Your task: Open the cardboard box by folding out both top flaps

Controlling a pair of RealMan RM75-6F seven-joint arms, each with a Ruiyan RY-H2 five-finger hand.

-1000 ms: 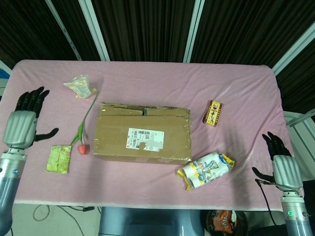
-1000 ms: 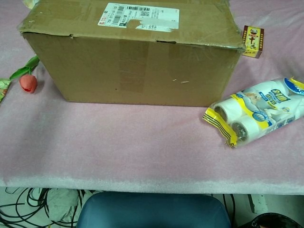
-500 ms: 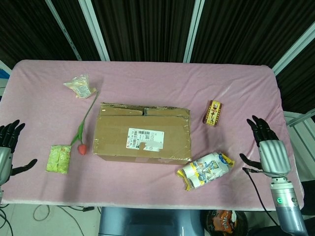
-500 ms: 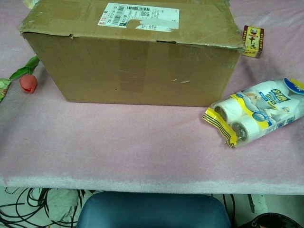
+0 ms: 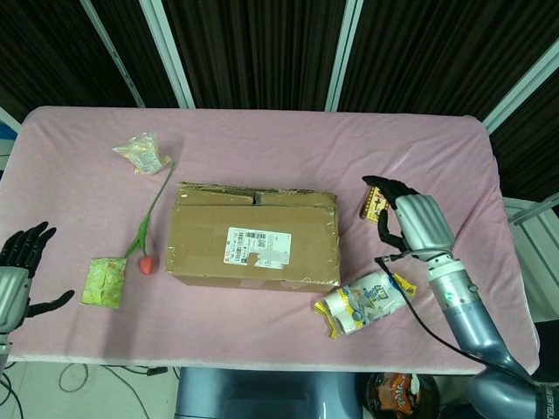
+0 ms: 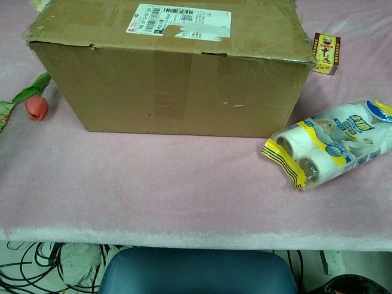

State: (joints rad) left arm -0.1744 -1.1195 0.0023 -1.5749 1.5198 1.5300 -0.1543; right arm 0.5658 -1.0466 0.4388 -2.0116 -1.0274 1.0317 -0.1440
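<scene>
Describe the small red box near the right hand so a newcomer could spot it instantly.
Start at the cardboard box mid-table and look past its right end. The small box stands there, partly behind the right hand in the head view. It alone is yellow with a dark red border.

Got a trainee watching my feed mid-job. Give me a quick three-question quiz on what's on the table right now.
1. True or false: the top flaps of the cardboard box are folded out.
2. Which hand is nearer the box: left hand or right hand?
3. What lies just left of the box, by its front corner? A) tulip B) toilet roll pack C) small red box

Key: 1 false, the flaps lie flat; 2 right hand; 3 A.
</scene>
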